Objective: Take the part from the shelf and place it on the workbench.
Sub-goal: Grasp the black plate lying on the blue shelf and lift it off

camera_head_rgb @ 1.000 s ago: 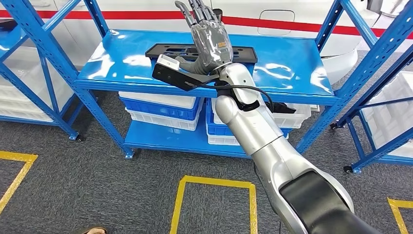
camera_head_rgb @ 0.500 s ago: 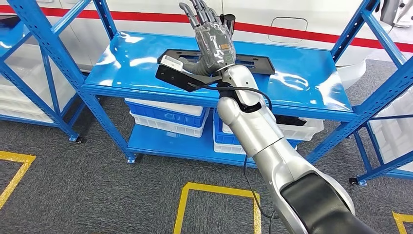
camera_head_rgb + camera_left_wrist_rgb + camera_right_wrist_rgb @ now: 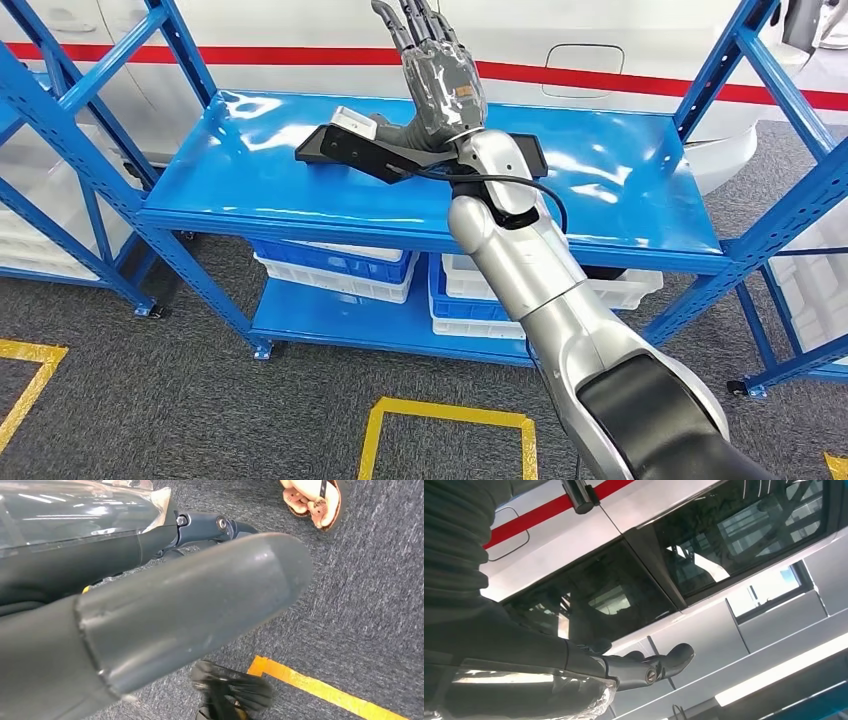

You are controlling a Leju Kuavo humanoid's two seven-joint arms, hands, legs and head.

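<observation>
Head view: the right arm (image 3: 540, 300) reaches up from below to the blue shelf (image 3: 250, 160), and the right hand (image 3: 440, 85) stands over the middle of the shelf's top deck with its fingers (image 3: 415, 25) straight, spread and pointing up and away, gripping nothing. The palm is wrapped in clear film. A black cable (image 3: 500, 185) loops from the wrist down the forearm.

The part (image 3: 335, 150), a long flat black piece, lies on the shelf's top deck behind the hand; the wrist and its black camera block cover its middle, so its ends show either side of the wrist. The hand is above the part; whether it touches it cannot be told. Under the top deck, blue and white bins (image 3: 335, 268) sit on the shelf's lower deck. Behind the shelf is a white vehicle body with a red stripe (image 3: 250, 55). On the grey carpet in front of the shelf are yellow tape lines (image 3: 450, 410).

Right wrist view: a finger (image 3: 664, 662) extends straight, clear of anything, in front of the white vehicle.

Left wrist view: the left hand (image 3: 150, 610) hangs over the carpet, its thick grey thumb (image 3: 200, 600) stretched out and a darker finger beside it; nothing is in it, but how far the other fingers are spread I cannot tell. A person's sandalled foot (image 3: 312, 500) stands on the carpet near a yellow line (image 3: 325, 692)
</observation>
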